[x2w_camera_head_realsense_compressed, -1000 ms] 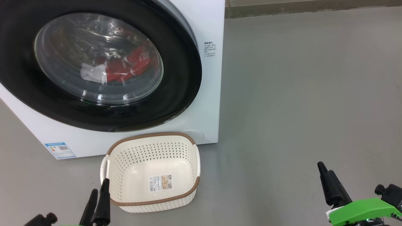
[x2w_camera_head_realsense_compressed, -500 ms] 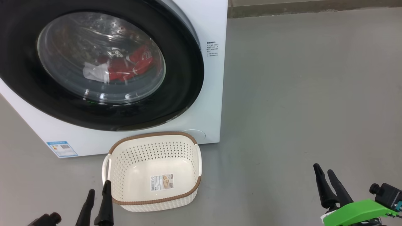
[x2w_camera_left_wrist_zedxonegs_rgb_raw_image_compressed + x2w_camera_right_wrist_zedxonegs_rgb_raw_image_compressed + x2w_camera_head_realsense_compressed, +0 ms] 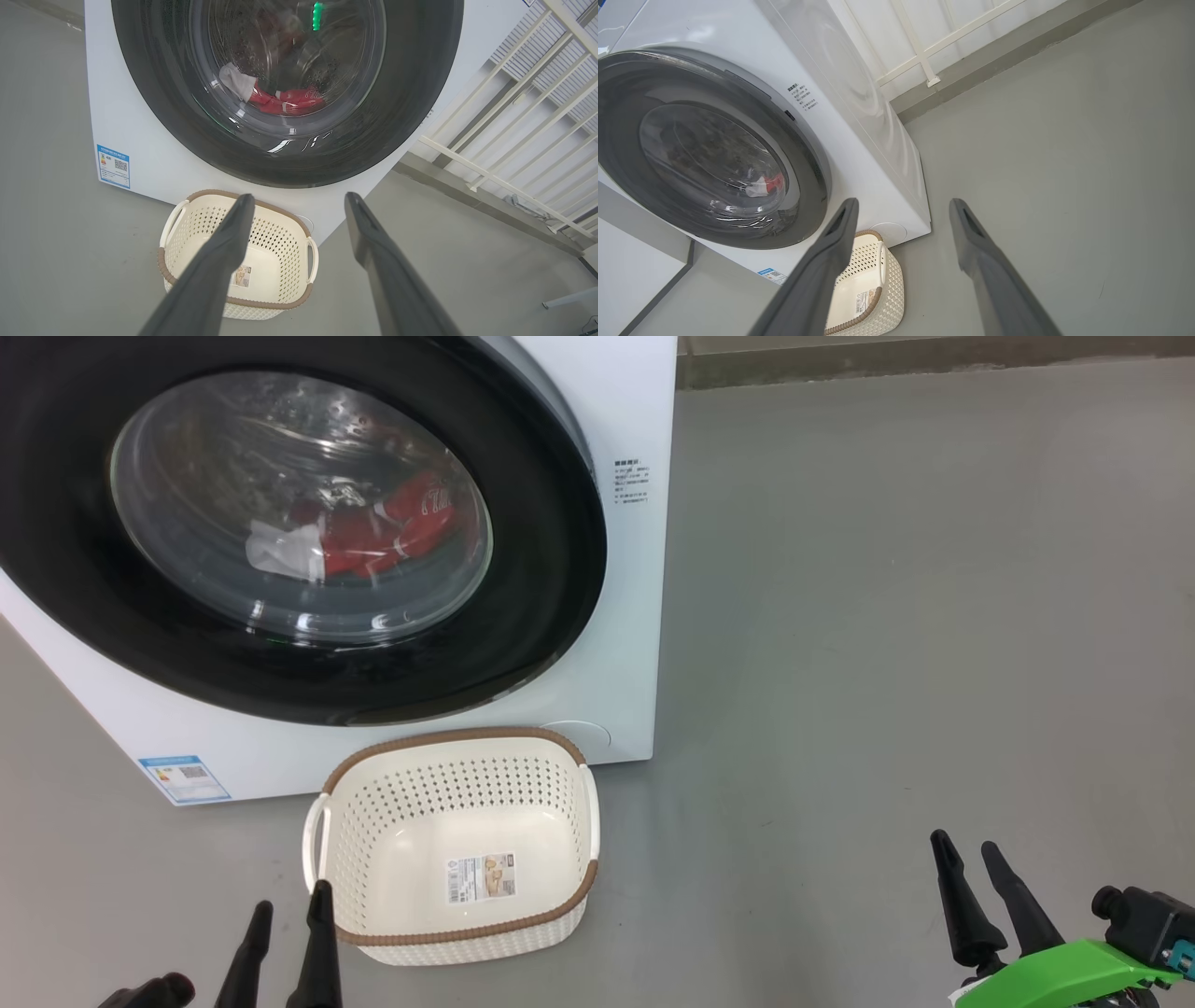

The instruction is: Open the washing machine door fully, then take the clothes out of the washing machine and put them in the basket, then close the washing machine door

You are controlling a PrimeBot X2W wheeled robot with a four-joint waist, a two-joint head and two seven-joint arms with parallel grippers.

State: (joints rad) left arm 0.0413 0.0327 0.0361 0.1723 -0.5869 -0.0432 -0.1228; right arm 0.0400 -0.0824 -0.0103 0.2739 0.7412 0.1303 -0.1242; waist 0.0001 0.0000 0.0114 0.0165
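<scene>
The door (image 3: 523, 569) is shut, up ahead, clothes (image 3: 373, 537) behind its glass. My left hand (image 3: 291, 896) sits below it by the basket (image 3: 448, 737), fingers spread, empty; right hand (image 3: 962, 842) open too, well off right.

Left pincer (image 3: 293, 896), right pincer (image 3: 962, 841): both parted.

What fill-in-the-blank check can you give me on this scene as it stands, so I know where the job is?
1. The washing machine door is ____.
2. The red clothes lie behind its glass, inside the ____.
3. The basket in front of the washing machine is ____.
4. The left gripper and right gripper have their fingers ____, holding nothing.
Missing words: shut; drum; empty; open.
</scene>
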